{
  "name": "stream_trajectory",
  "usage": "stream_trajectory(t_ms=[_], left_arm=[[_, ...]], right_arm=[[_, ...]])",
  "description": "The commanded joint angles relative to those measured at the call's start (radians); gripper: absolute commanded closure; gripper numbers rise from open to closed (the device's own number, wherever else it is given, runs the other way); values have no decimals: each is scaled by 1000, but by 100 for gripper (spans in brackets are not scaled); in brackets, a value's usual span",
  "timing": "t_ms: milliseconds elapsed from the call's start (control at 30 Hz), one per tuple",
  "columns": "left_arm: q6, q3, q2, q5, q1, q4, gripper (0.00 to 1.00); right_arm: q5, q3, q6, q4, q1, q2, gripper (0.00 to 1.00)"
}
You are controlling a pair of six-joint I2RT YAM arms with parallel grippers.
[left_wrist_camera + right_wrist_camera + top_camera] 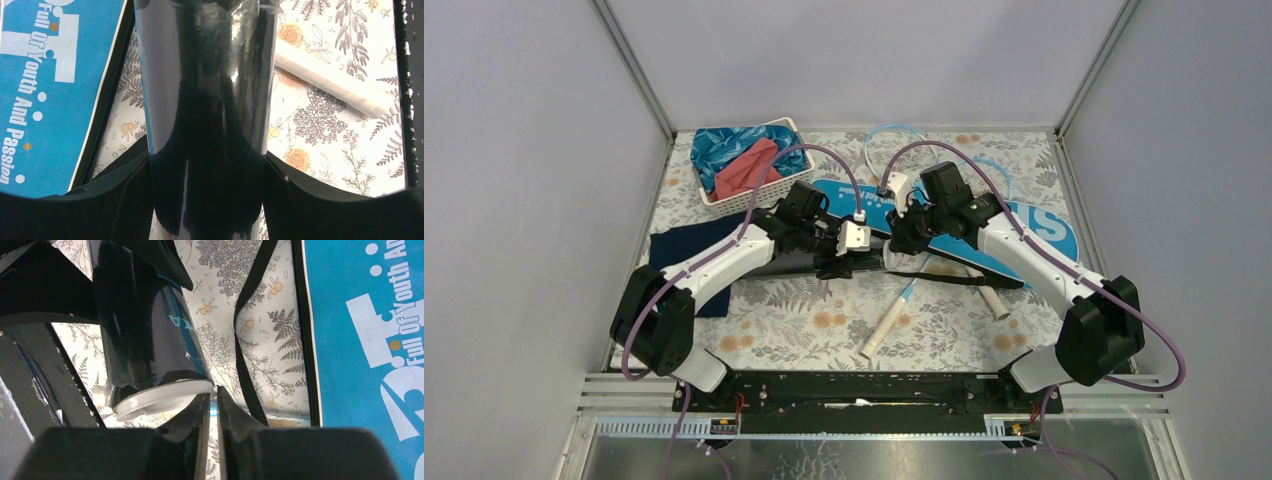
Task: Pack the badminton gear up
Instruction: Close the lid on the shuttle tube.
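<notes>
The long black tube (pixel 809 262) is held up over the table's middle, and my left gripper (pixel 839 258) is shut round its body (pixel 205 100). The tube's white end cap (pixel 160 397) faces my right gripper (pixel 215 395), whose jaws stand a narrow slit apart with nothing between them; one fingertip (pixel 202 402) touches the cap's rim. The blue bag (pixel 1034 228) lettered "SPORT" lies behind, its black strap (pixel 245 340) on the cloth. Two white racket handles (pixel 884 330) (pixel 991 300) point toward the near edge. No shuttlecock shows.
A white basket (pixel 759 200) with blue and red cloths stands at the back left. A navy cloth (pixel 674 250) lies under the left arm. Grey walls close in the table on three sides.
</notes>
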Motion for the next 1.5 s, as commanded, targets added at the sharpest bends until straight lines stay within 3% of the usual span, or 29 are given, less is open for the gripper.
stream_trajectory(t_ms=[0, 167, 567, 1067, 1467], left_arm=[[-15, 2, -34, 32, -16, 150, 100], [-9, -2, -39, 32, -15, 143, 100], [25, -7, -44, 35, -17, 122, 100], [104, -13, -59, -47, -49, 85, 100], [92, -23, -76, -47, -62, 107, 100]], right_arm=[[-48, 21, 8, 14, 35, -6, 73], [-27, 37, -10, -4, 29, -14, 59], [-53, 71, -39, -49, -9, -46, 50], [-100, 155, -32, -139, -11, 32, 58], [-115, 121, 15, -96, 8, 48, 63]])
